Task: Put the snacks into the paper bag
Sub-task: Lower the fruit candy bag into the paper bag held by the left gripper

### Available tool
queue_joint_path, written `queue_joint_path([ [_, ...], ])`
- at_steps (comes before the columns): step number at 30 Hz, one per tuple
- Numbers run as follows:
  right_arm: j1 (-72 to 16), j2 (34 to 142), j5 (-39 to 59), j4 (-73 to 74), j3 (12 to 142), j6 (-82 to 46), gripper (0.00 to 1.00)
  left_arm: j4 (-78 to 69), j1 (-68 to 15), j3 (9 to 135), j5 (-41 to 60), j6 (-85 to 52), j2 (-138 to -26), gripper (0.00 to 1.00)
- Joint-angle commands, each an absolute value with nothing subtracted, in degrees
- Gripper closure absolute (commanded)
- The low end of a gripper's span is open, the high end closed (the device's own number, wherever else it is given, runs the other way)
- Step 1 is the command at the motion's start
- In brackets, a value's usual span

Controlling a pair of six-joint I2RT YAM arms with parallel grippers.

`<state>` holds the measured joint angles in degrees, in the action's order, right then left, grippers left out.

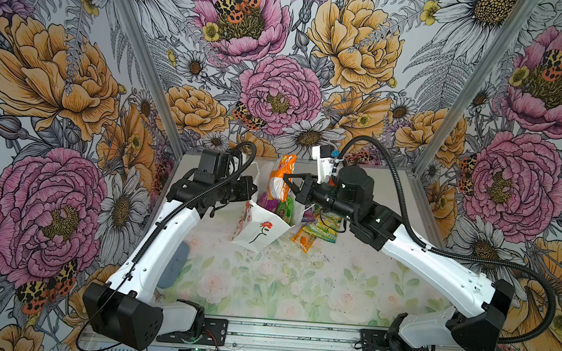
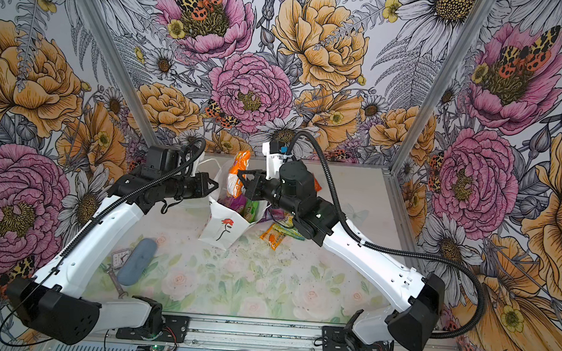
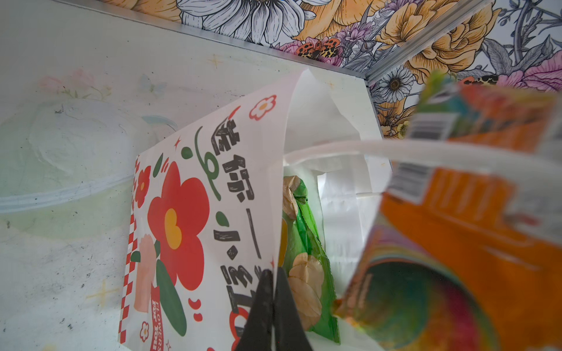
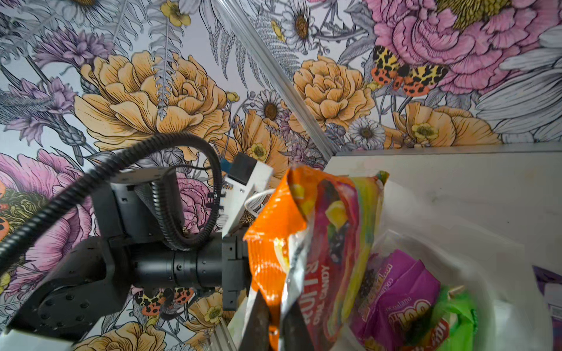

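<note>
Right wrist view showed the right gripper (image 4: 275,304) pinched tight on the orange packet (image 4: 267,243); the left gripper (image 3: 273,279) held the paper bag (image 3: 213,197) rim between closed fingers (image 3: 258,316).

Paper bag (image 3: 213,188), side panel: a column of black brush-style Chinese characters is printed beside the red flower; they cannot be read with certainty.
Red ribbon (image 3: 156,307) drawn on the bag: "FLOWERS FOR YOU" is written in small white capitals.
Orange packet (image 3: 456,249): one barcode is printed on it; the digits are blurred.
Orange packet, front: large pale letters are seen sideways and read "RUITS", with "OVAL CANDY" below.
Purple pouch (image 4: 395,288): the rounded brand lettering is partly hidden and cannot be read.
</note>
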<state>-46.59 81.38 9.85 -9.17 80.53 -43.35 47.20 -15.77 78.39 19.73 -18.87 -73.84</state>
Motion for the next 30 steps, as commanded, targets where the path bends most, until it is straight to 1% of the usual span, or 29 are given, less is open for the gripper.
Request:
queue_joint_path([
  [1,-46.91,81.98,14.24,-5.34,79.30,-45.26,1.00,42.19,-16.48,78.84,20.21,-17.44,-71.23,1.00],
  [12,-44.96,83.23,19.92,0.79,74.99,-49.80,1.00,41.68,-17.52,78.94,22.52,-16.62,-70.86,1.00],
  [20,-42.48,85.14,19.89,2.95,73.30,-51.83,1.00,40.63,-18.28,78.53,23.28,-16.43,-69.48,1.00],
  [24,-42.48,86.67,19.07,3.41,73.19,-51.86,1.00,40.10,-18.28,78.29,23.63,-16.43,-68.92,1.00],
  [30,-42.65,90.21,20.57,6.31,73.10,-53.92,1.00,39.83,-18.36,78.14,24.30,-16.44,-68.87,1.00],
])
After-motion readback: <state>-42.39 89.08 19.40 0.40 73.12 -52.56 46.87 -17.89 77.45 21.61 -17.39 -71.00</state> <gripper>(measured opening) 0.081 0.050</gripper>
